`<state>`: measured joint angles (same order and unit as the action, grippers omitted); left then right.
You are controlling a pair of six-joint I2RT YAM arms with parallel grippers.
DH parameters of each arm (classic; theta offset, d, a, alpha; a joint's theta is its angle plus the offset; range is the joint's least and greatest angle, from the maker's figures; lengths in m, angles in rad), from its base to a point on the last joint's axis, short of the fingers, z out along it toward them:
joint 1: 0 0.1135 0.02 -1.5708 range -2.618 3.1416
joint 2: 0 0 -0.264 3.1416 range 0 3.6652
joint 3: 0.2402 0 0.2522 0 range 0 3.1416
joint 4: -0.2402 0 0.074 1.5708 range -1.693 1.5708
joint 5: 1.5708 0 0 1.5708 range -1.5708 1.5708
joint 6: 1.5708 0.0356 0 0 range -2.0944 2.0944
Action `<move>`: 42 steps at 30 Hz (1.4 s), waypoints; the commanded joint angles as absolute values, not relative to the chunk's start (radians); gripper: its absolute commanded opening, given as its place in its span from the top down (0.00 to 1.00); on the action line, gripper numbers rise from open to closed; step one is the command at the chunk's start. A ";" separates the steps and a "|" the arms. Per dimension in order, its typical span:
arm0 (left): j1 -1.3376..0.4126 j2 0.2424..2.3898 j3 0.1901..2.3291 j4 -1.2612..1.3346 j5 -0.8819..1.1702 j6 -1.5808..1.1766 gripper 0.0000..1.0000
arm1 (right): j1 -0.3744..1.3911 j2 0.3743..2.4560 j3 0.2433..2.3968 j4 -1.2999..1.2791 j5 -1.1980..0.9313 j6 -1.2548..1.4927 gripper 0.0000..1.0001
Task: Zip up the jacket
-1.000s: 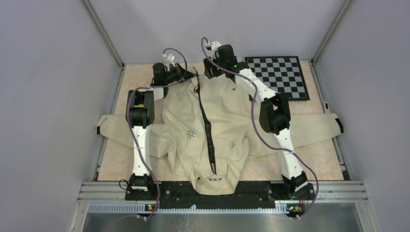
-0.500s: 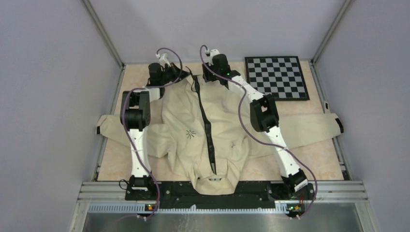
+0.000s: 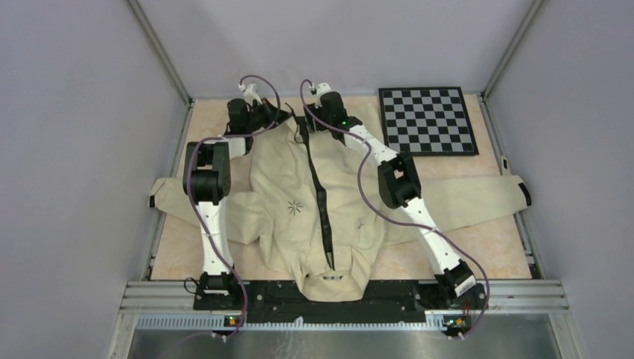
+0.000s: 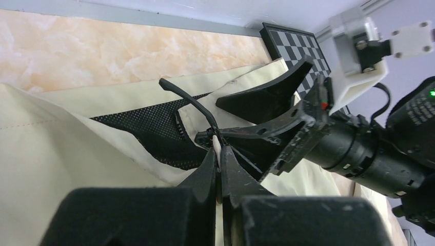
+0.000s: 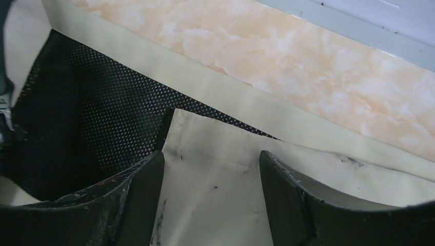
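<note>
1. Pinching hem of jacket (image 3: 344, 187), spread mid-bench, collar at near edge, in left gripper (image 4: 220, 160), jaws closed.
2. Straddling hem with right gripper (image 5: 210, 169), jaws wide, holding nothing.
3. Leaving bare bench (image 3: 205, 116) along far edge.

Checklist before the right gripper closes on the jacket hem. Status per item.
1. Left gripper shut on the jacket edge at the far end of the zipper: ok.
2. Right gripper open, straddling the cream hem corner: ok.
3. Front panels joined at the hem: not ok, black mesh lining shows between them.
4. Clearance between the two grippers: cannot tell, they look very close in the left wrist view.
5. Checkerboard away from both arms: ok.
</note>
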<state>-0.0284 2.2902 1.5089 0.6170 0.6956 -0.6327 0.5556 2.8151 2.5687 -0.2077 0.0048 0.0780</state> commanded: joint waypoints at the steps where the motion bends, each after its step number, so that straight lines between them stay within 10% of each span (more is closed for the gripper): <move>1: -0.023 2.206 1.495 0.683 0.728 -0.623 1.00 | 0.571 2.844 2.652 -0.187 0.023 0.055 0.32; 11: -0.023 2.205 1.492 0.682 0.743 -0.615 1.00 | 0.592 2.866 2.681 -0.200 0.038 0.010 0.63; 21: -0.022 2.206 1.491 0.680 0.756 -0.609 1.00 | 0.601 2.828 2.638 -0.365 0.047 -0.048 0.49; 31: -0.020 2.204 1.489 0.672 0.764 -0.600 1.00 | 0.598 2.829 2.640 -0.367 0.044 -0.048 0.98; 42: -0.020 2.249 1.519 0.683 0.788 -0.624 1.00 | 0.548 2.599 2.439 -0.154 -0.084 0.094 1.00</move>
